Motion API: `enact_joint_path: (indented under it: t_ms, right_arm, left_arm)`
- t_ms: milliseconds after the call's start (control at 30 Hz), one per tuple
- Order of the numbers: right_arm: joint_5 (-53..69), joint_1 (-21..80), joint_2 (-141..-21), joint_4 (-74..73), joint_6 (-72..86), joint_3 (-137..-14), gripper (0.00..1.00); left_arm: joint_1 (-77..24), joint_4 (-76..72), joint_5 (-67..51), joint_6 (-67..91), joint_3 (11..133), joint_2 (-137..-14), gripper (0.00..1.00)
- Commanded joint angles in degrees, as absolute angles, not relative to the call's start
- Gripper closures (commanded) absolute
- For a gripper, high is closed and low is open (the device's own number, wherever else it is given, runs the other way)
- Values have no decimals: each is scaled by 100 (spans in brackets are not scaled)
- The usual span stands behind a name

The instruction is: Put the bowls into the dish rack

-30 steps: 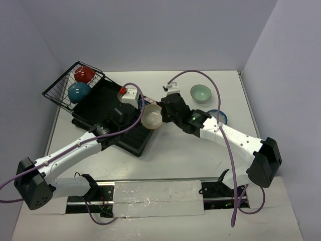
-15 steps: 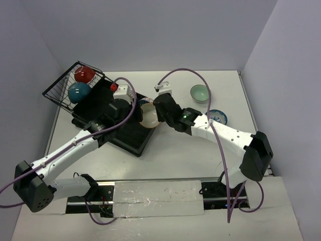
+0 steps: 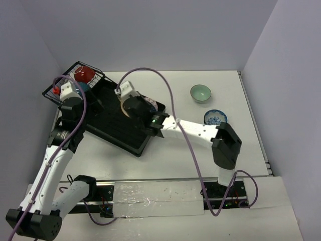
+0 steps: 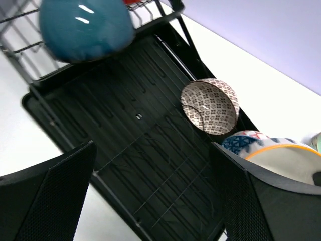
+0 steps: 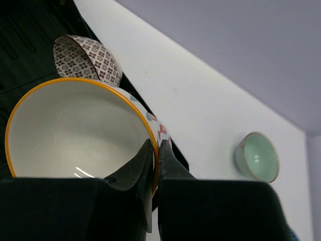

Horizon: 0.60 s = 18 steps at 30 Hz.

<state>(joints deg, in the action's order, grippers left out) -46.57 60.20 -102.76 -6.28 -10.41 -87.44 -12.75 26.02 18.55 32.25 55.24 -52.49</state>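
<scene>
Red bowl (image 3: 84, 74) and teal bowl (image 4: 85, 27) sit at the upper-left end of the dish rack (image 3: 113, 128), lattice bowl (image 4: 209, 106) lies in its tray; right pincer (image 5: 155, 165) pinches the cream bowl (image 5: 75, 130) by its rim above the tray; left pincer (image 4: 150, 173) gapes wide and empty; mint bowl (image 3: 200, 93) and speckled bowl (image 3: 214, 117) wait on the surface (image 3: 190, 150) at right.

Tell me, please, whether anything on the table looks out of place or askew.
Nothing is spilled or broken. The lattice-patterned bowl lies tipped on its side in the dish rack rather than sitting upright. The mint green bowl and the blue-and-white speckled bowl sit outside the rack on the table.
</scene>
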Motion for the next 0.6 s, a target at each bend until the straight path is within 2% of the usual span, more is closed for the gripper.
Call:
enact_joint_path:
  t_ms: [0, 67, 200, 300, 567]
  right_arm:
    - [-5597, 6292, -10590, 1349, -2705, -9158, 100]
    - [-5791, 6380, -10950, 1965, -3632, -9255, 100]
    - [-6248, 6521, -11906, 4229, -5516, -9596, 100]
    - [-6302, 6592, -12495, 5086, -6643, -10000, 100]
    - [-6153, 6609, -13245, 5792, -7751, -10459, 100]
  left_arm:
    - [-1160, 2812, 1977, 3269, 5248, -4931, 2]
    - [-1151, 2839, 2056, 3339, 5116, -4721, 1]
    - [-1134, 2900, 2329, 3524, 4704, -4325, 1]
    - [-1134, 2883, 2416, 3559, 4449, -4052, 1]
    - [-1143, 2883, 2566, 3568, 4263, -3771, 1]
